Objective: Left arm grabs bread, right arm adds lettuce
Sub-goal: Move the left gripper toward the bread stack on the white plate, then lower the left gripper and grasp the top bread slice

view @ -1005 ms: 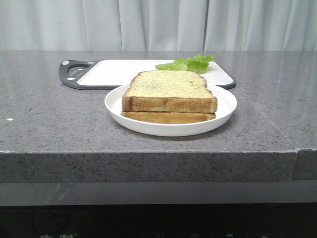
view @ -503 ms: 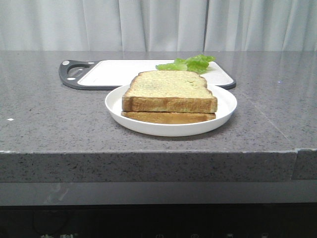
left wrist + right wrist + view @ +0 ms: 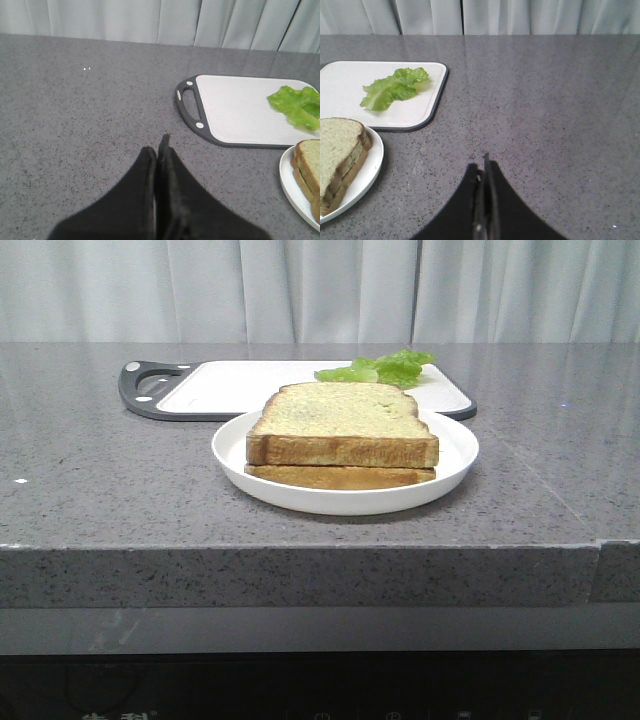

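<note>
The bread (image 3: 340, 420), a thick slice with a speckled yellowish face, lies on top of a thinner slice (image 3: 340, 476) on a white plate (image 3: 450, 465). The lettuce (image 3: 385, 369) lies on the white cutting board (image 3: 240, 385) behind the plate. In the left wrist view my left gripper (image 3: 157, 150) is shut and empty over bare counter, with the board (image 3: 240, 110), lettuce (image 3: 297, 105) and bread (image 3: 310, 160) off to one side. In the right wrist view my right gripper (image 3: 483, 167) is shut and empty, apart from the bread (image 3: 337, 147) and lettuce (image 3: 395, 87). Neither arm shows in the front view.
The grey speckled counter (image 3: 100, 490) ends in a front edge near the plate. The cutting board has a dark rim and handle (image 3: 145, 385) at the left. Pale curtains (image 3: 320, 290) hang behind the counter.
</note>
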Motion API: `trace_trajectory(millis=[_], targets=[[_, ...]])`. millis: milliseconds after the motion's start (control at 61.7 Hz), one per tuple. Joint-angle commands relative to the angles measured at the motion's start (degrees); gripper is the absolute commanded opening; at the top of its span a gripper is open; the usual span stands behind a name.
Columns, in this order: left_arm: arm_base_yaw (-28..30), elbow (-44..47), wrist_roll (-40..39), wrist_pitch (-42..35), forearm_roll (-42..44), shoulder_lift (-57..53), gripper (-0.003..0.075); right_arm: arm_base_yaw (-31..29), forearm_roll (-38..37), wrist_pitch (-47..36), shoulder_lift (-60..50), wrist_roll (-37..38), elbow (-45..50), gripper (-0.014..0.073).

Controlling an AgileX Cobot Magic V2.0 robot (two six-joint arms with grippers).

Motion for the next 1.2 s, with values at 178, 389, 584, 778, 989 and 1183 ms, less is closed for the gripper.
trace_trajectory(millis=[178, 389, 584, 778, 989, 1183], targets=[[0.03, -1.6, -0.57, -2.23, -3.08, 3.71, -0.002, -0.34, -0.19, -2.01, 2.42, -0.52, -0.22, -0.0116], [0.03, -1.71, 3.03, -0.13, -7.01, 7.97, 0.0262, -0.34, -0.19, 1.17, 2.97, -0.52, -0.22, 0.0143], [0.03, -4.17, 14.51, 4.52, -22.72, 13.72, 0.0473, -0.34, -0.19, 1.57, 2.97, -0.52, -0.22, 0.0368], [-0.71, -8.0, 20.5, 9.06, -31.84, 22.7, 0.0471, -0.34, -0.19, 1.57, 2.97, -0.52, -0.22, 0.0364], [-8.83, -11.93, 20.99, 7.4, -32.54, 32.0, 0.0471, -0.34, -0.13, 1.57, 2.97, -0.52, -0.22, 0.0364], [-17.91, -15.95, 20.61, 3.05, -32.2, 40.52, 0.0471, -0.34, -0.13, 1.57, 2.97, -0.52, -0.22, 0.0364]])
